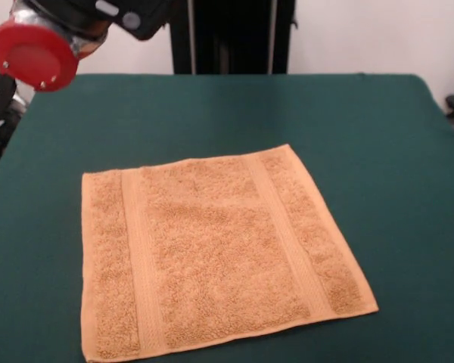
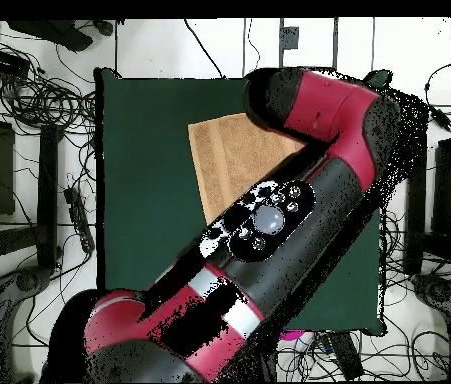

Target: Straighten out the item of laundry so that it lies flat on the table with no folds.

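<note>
At your upper left in the front view, only a red arm joint (image 1: 34, 53) shows above the tabletop (image 1: 393, 151); you can't find the jaws in either view, so their state stays unknown. Rightward, the orange-tan towel (image 1: 216, 253) lies spread flat, touched by nothing

Bare green surface (image 1: 393, 136) all around the towel (image 1: 216, 253); only the arm (image 1: 38, 45) overhangs much of the table.
</note>
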`<action>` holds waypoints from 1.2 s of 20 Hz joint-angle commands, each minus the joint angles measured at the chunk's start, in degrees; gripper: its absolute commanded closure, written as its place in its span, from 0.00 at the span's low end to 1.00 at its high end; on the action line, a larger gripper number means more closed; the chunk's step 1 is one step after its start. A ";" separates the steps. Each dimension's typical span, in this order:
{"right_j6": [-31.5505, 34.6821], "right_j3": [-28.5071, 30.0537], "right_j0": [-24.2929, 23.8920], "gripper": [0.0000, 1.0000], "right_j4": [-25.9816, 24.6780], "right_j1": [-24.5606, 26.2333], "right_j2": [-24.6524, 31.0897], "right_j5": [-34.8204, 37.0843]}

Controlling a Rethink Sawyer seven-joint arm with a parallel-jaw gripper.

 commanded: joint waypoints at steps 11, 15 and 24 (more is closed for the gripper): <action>11.33 -18.09 -4.57 0.00 1.29 4.70 -7.16 13.06; 9.28 -15.47 -4.31 0.00 -0.25 3.38 -6.00 11.14; 1.96 -5.98 -4.52 0.00 -4.08 -2.20 -0.80 4.72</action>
